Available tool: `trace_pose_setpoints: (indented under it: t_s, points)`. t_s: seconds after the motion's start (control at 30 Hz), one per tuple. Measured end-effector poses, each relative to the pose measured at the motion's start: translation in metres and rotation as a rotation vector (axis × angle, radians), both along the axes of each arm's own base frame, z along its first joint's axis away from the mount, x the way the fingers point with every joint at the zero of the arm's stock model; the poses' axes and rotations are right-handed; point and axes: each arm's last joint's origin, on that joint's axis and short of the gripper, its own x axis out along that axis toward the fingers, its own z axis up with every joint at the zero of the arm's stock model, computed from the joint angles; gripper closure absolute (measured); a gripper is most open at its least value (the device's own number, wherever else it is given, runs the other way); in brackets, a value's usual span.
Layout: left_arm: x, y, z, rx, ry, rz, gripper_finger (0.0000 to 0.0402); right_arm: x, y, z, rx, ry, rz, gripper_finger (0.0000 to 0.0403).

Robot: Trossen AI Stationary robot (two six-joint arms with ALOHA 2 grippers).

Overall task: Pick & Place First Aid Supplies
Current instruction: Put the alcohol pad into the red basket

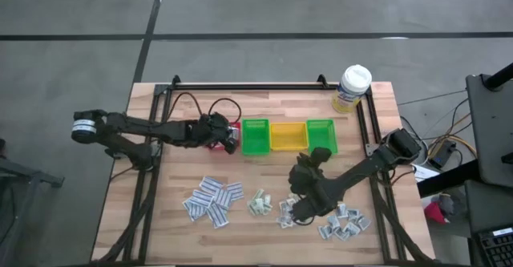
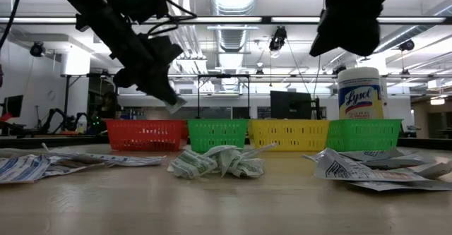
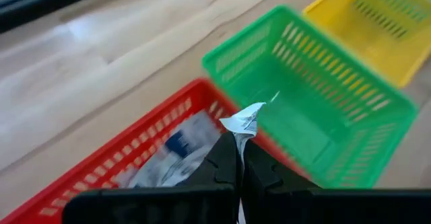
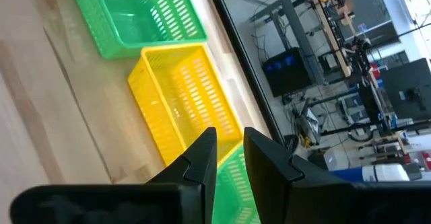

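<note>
The first aid supplies lie in loose piles on the near half of the table: blue-printed strips [image 1: 212,200], green-printed packets [image 1: 258,204] and grey-printed ones [image 1: 345,223]. My left gripper [image 1: 230,137] hangs over the red bin [image 3: 101,173], shut on one white packet [image 3: 246,121]. Another packet with blue print [image 3: 176,153] lies in that bin. My right gripper [image 1: 317,156] hovers high by the yellow bin [image 4: 182,96] and the right green bin [image 1: 321,135]. Its fingers are slightly apart, with nothing between them. My left gripper pinches a small white packet between its two fingertips. Only a crumpled end [image 3: 248,118] sticks out past them. The fingers slant down from the table's left side. The packet is lifted clear, above the red bin's right end [image 2: 169,129].
Four bins stand in a row: red, green [image 1: 255,137], yellow [image 1: 288,136], green. A white-capped bottle with a yellow label [image 1: 353,87] stands at the far right corner. A black rail frame [image 1: 240,86] runs along the table's far and side edges.
</note>
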Motion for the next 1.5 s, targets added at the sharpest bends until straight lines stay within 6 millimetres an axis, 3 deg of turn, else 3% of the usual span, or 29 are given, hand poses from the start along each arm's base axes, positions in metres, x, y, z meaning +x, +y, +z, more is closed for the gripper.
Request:
trace_pose_setpoints:
  t_s: [0.5,0.8,1.07,1.5]
  points:
    - [-0.010,0.009,-0.009,-0.122,0.086,0.041,0.0401,-0.047,0.018,0.009,0.012,-0.011,0.016,0.0318]
    - [-0.015,0.015,-0.011,-0.176,0.106,0.079,0.0401,-0.101,-0.002,0.035,0.148,-0.116,0.058,0.0326]
    - [-0.017,0.021,-0.011,-0.205,0.099,0.093,0.0401,-0.148,-0.028,0.050,0.375,-0.314,0.223,0.0328]
    - [-0.019,0.022,-0.013,-0.238,0.110,0.101,0.0402,-0.181,-0.057,0.045,0.655,-0.518,0.614,0.0333]
